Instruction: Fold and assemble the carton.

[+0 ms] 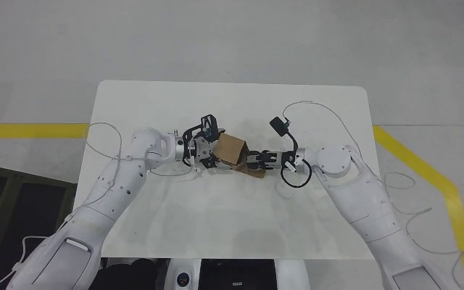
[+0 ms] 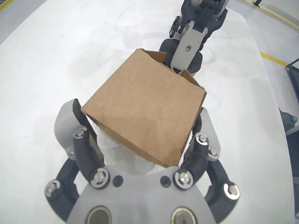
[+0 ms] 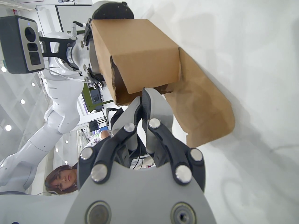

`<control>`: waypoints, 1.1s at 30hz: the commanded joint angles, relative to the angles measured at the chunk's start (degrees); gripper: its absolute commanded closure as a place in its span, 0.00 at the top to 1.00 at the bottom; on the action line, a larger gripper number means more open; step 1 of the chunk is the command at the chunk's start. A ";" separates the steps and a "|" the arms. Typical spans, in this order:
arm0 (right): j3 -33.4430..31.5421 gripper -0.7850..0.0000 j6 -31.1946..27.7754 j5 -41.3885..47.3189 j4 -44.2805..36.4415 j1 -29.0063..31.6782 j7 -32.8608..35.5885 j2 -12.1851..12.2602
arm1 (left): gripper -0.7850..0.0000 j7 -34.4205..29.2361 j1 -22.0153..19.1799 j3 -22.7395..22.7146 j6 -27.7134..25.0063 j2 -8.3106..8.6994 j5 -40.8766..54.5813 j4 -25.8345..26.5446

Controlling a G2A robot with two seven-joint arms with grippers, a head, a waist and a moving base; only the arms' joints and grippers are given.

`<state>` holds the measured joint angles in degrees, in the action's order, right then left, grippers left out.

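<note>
top view / carton: the brown cardboard carton [image 1: 232,148] is pretty much mid-way across the white table [image 1: 217,217], sandwiched between the two arms.
top view / left gripper: the left gripper [image 1: 212,145] is on the carton's left end.
top view / right gripper: the right gripper [image 1: 255,158] comes in from the other side, right up against the carton's right end.
left wrist view / carton: the carton [image 2: 144,108] is a squared-up tube. Its closer end sits in the left gripper [image 2: 139,138] and its open end points away.
left wrist view / left jaws: spread wide around the carton, one finger [image 2: 80,117] on each side wall.
left wrist view / right gripper: the right gripper [image 2: 179,68] has its tips poking at the open far end.
right wrist view / carton: the carton [image 3: 140,57] has its open mouth facing the camera. One long flap [image 3: 203,108] sticks out on the side toward the table [image 3: 245,47].
right wrist view / right jaws: the right gripper [image 3: 143,99] has its fingers squeezed together, tips touching the edge of the mouth.
right wrist view / left gripper: the left gripper [image 3: 102,47] is around the far end, with one black pad [image 3: 113,11] showing on the carton's wall.
</note>
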<state>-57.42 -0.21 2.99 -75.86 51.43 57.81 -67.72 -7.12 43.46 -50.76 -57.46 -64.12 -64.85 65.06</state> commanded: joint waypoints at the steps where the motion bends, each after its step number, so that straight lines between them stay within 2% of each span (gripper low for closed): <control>1: 0.79 0.00 -0.48 0.40 0.85 -0.66 0.00 -0.27 | 1.00 -0.05 0.02 -0.04 0.13 -0.02 -0.03 -0.04; 14: 3.96 0.00 -4.12 2.33 5.20 -3.62 -1.23 -1.72 | 1.00 -0.26 0.15 -0.12 -0.05 -0.11 -0.10 0.12; 33: 9.93 0.00 -10.02 6.03 15.07 -9.97 -2.32 -5.33 | 1.00 -0.44 0.36 -0.62 -0.14 -0.14 0.16 0.12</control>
<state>-47.59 -10.13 8.96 -61.00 41.56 55.52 -72.97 -7.55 43.81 -51.37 -57.60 -64.26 -64.69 65.16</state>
